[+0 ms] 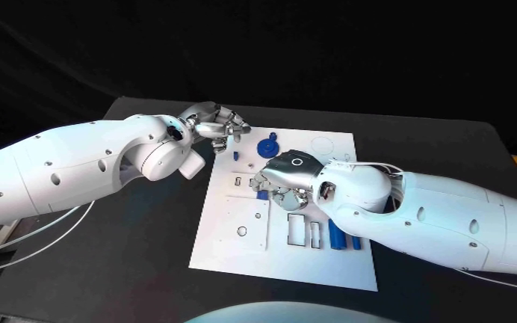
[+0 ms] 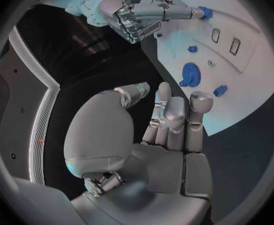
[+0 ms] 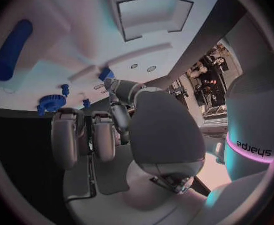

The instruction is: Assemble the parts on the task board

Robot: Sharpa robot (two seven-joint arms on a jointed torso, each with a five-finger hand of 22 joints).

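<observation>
Over board (image 1: 231, 244) middle, right hand (image 1: 282, 179) pinches small blue part (image 2: 203, 12), looks mid-placement. Left hand (image 1: 216, 122) hovers at board's far-left corner, fingers loosely curled, holding nothing. Gear (image 1: 267, 146) on board nearby. Next, I guess: line part up with slot, press down.

White task board (image 1: 243, 252) lies flat on the tabletop (image 1: 140, 263); blue gear (image 1: 268, 146) sits near its far edge, two blue bars (image 1: 338, 238) lie side by side.

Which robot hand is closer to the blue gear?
Left. The right hand hovers over the task board just below the blue gear; the left hand hovers off the board's far-left edge, slightly closer.
</observation>
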